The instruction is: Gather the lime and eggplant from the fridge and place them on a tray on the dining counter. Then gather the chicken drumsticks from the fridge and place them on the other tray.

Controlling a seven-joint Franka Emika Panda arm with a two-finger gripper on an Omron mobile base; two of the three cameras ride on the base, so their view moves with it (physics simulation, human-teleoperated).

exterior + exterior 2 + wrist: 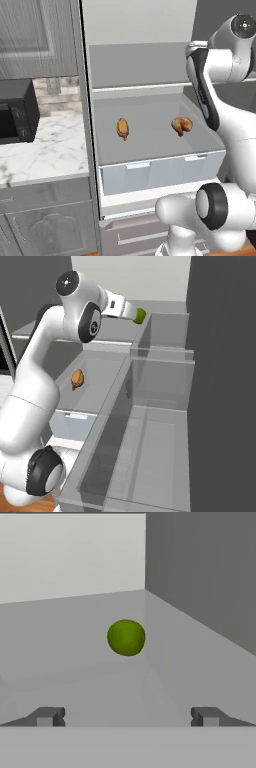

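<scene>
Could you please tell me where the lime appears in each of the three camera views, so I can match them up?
Left base view: the lime is not in it.
Right base view: the lime sits upper centre, on the upper fridge shelf just past the arm's end.
Hand view: the lime is at centre, ahead of the open gripper.
Shared landmark: the upper fridge shelf.

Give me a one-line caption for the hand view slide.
Open gripper lined up on the lime resting on the grey fridge shelf.
</scene>
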